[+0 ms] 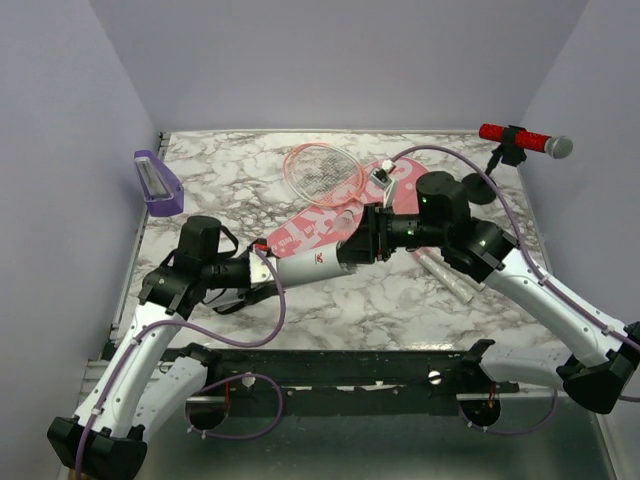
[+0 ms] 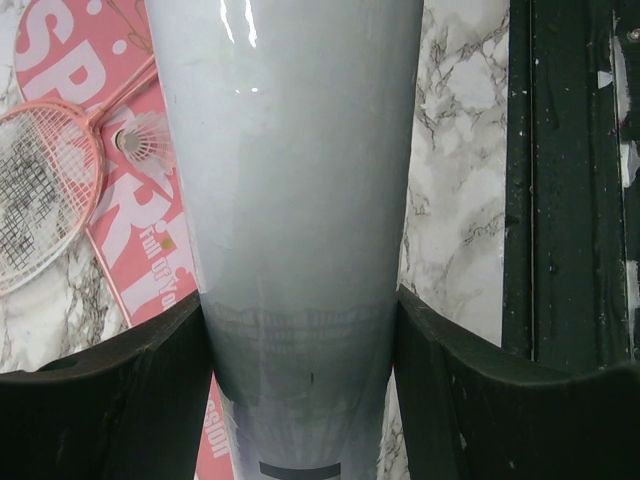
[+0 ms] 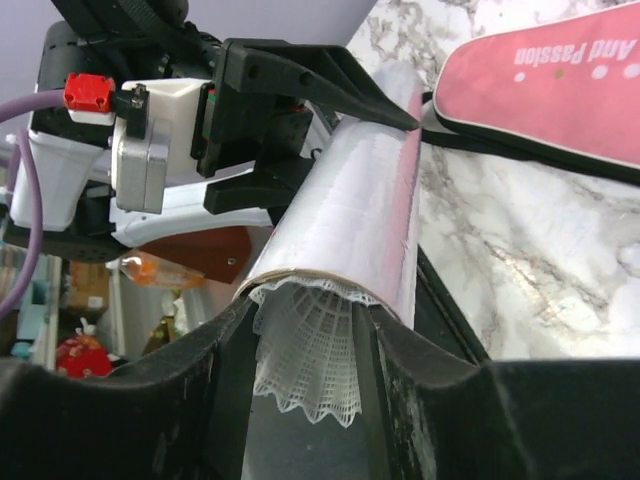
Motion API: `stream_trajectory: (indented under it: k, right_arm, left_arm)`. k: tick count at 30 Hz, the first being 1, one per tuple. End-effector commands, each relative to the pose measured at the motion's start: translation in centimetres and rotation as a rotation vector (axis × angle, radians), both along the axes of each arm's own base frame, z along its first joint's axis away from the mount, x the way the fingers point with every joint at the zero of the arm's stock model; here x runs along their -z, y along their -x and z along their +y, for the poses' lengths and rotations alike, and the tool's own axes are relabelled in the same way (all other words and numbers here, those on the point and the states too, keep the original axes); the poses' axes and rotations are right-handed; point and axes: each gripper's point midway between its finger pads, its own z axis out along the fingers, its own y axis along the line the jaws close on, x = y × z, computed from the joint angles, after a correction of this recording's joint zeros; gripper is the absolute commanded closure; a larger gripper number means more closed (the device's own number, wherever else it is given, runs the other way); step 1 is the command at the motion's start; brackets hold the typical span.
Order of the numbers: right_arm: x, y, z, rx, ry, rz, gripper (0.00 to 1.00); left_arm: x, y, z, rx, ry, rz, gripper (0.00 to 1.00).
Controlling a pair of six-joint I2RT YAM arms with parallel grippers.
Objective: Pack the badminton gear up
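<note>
The white tube (image 1: 310, 262) is clamped around its middle by the left gripper (image 2: 300, 300), near the table's middle. Its open right end, with a shuttlecock (image 3: 308, 365) protruding, is flanked by the right gripper (image 3: 312, 330); whether it presses cannot be told. The pink bag (image 1: 320, 222) is partly hidden behind the arms, and the racket (image 1: 322, 170) is laid across it. A red microphone (image 1: 520, 138) stands far right.

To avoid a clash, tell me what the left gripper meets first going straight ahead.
The left gripper, shut on the white tube, points across it toward the pink bag and the table top; it would probably meet those first.
</note>
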Motion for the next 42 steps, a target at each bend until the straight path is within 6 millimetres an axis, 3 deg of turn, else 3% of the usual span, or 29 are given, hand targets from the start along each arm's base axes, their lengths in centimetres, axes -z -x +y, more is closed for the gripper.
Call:
stream_trajectory:
  k: [1,5,9,16,21,28,31,36,42]
  right_arm:
    - [-2.8,-0.5,-0.8,0.062,-0.030,-0.083,0.45]
    - [-5.0,-0.6,-1.9,0.101,-0.019,-0.145,0.41]
    - [-5.3,-0.9,-3.1,0.146,0.033,-0.176,0.41]
    - [-3.5,-1.3,-5.1,0.218,0.125,-0.202,0.41]
    - [-2.0,-1.2,-5.2,0.221,0.137,-0.170,0.41]
    - [-2.3,-1.0,-5.9,0.246,0.135,-0.189,0.41]
    - [-1.4,-1.0,-6.4,0.258,0.162,-0.185,0.41]
    - [0.9,-0.7,-5.3,0.199,0.173,-0.138,0.40]
    - [1.8,-1.1,-3.6,0.158,0.150,-0.102,0.40]
  left_arm:
    - [-0.3,1.0,-0.5,0.051,0.039,-0.009,0.62]
    - [0.0,1.3,-0.4,0.046,0.040,-0.005,0.62]
    - [0.3,1.6,-0.3,0.046,0.039,-0.001,0.62]
    - [-0.1,1.7,-0.4,0.042,0.051,0.003,0.62]
    - [-0.6,1.5,-0.6,0.033,0.072,0.008,0.62]
    - [-0.9,1.6,-0.7,0.022,0.095,0.027,0.62]
    - [-1.2,1.7,-0.8,0.022,0.105,0.030,0.62]
    - [-1.5,1.6,-0.8,0.020,0.111,0.031,0.62]
    - [-1.9,1.6,-0.9,0.020,0.115,0.034,0.62]
